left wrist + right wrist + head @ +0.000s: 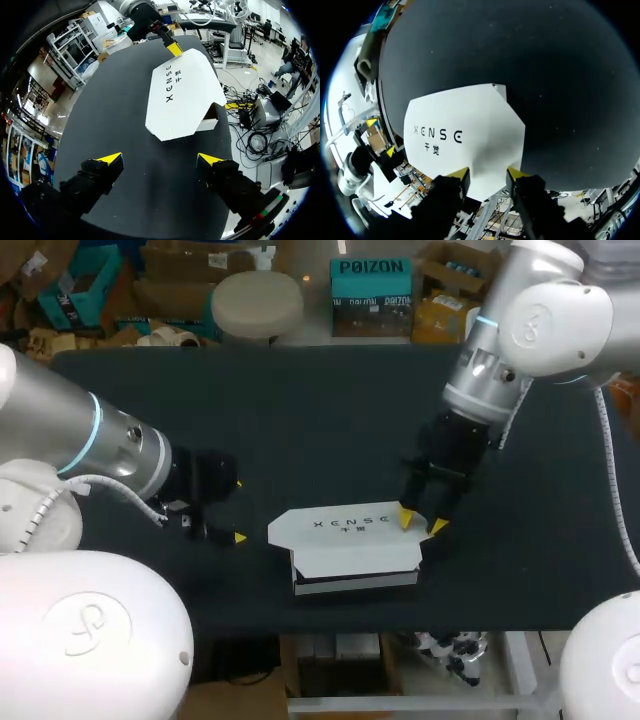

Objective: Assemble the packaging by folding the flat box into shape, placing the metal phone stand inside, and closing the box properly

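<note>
The white box (345, 540) lies near the table's front edge with its printed lid down over it. A dark gap shows under the lid at the front. My right gripper (421, 523) stands at the box's right end. In the right wrist view the lid's (465, 135) tapered end fills the space between the fingers of the right gripper (488, 175), which touch it from both sides. My left gripper (239, 510) hangs open a short way left of the box, and the box (185, 95) sits ahead of the left gripper (160, 162). No phone stand is in view.
The black table (300, 420) stretches bare behind the box and to both sides. The box sits close to the front edge. My two arms flank it, the right arm's wrist (485, 380) coming down from the back right.
</note>
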Available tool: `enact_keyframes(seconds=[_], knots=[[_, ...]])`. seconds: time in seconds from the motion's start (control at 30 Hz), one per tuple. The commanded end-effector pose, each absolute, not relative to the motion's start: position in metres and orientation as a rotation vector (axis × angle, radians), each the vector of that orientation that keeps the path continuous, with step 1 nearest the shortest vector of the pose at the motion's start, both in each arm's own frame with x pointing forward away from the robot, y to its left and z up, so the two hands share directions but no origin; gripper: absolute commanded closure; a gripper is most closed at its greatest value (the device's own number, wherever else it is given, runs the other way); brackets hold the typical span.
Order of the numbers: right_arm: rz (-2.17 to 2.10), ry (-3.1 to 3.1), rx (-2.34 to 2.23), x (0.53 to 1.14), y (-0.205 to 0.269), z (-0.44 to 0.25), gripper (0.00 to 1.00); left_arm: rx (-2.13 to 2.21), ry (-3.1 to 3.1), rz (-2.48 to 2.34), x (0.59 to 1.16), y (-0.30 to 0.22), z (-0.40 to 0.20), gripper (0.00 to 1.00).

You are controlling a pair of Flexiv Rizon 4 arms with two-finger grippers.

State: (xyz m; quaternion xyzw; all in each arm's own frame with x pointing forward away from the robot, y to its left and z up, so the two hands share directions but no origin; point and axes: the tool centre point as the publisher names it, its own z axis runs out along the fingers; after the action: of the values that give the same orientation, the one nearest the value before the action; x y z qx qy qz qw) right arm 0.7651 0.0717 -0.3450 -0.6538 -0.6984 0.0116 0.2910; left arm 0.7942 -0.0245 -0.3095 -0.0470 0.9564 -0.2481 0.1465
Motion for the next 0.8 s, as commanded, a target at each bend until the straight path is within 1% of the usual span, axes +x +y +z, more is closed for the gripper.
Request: enact_keyframes(seconds=[0.03, 0.13, 0.23, 0.27, 0.63, 0.7, 0.8], knots=[[0.036, -1.863, -1.745, 0.765, 0.073, -0.345, 0.51, -0.205, 2.831, -0.610, 0.804, -0.027, -0.306, 0.00], [0.034, -1.862, -1.747, 0.765, 0.073, -0.345, 0.51, -0.326, 2.872, -0.594, 0.805, -0.028, -0.302, 0.00], [0.031, -1.862, -1.748, 0.764, 0.073, -0.345, 0.51, -0.611, 2.919, -0.541, 0.808, -0.029, -0.298, 0.00], [0.031, -1.862, -1.749, 0.764, 0.073, -0.345, 0.51, -0.734, 2.882, -0.450, 0.807, -0.031, -0.296, 0.00], [0.011, -1.855, -1.763, 0.761, 0.071, -0.344, 0.51, -0.734, 2.882, -0.450, 0.807, -0.031, -0.296, 0.00], [0.000, -1.850, -1.765, 0.761, 0.070, -0.343, 0.51, -0.817, 2.914, -0.535, 0.809, -0.034, -0.292, 0.00], [-0.003, -1.845, -1.767, 0.760, 0.070, -0.345, 0.51, -1.103, 2.943, -0.524, 0.815, -0.045, -0.291, 0.00]])
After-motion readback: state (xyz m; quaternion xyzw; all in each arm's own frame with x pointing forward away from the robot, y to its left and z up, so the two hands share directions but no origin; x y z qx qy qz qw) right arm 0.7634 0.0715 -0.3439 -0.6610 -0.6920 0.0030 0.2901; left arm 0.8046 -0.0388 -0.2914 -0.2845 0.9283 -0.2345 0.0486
